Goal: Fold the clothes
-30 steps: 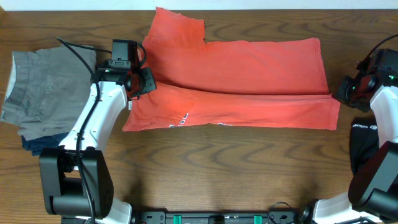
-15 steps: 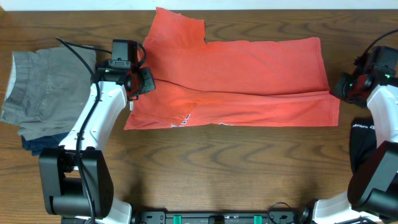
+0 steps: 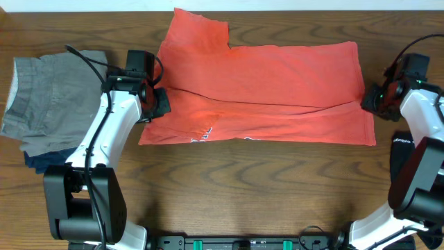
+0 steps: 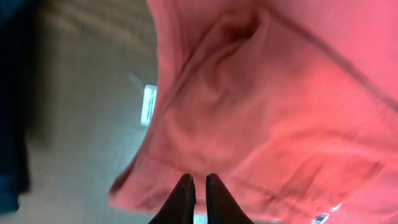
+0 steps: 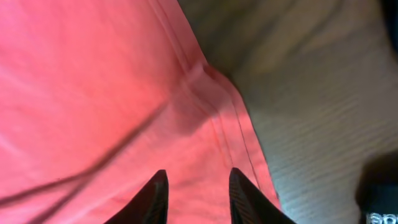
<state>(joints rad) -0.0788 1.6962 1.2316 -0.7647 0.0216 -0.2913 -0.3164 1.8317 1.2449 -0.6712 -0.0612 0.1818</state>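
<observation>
Hovering over the left edge of the coral-red T-shirt [image 3: 277, 83], half-folded on the wooden surface [image 3: 243, 187], with closed left fingers [image 4: 185, 196]; poised over its right hem, right fingers [image 5: 155, 193] parted; gray garment [image 3: 48, 97] left, black garment [image 3: 406, 156] right.

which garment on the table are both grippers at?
The coral-red T-shirt, spread out mid-table: left gripper at its left edge, right gripper at its right edge. The grey garment far left and black garment far right have neither.

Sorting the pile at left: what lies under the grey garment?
Some dark blue cloth peeks from beneath the grey garment; the rest is hidden.
</observation>
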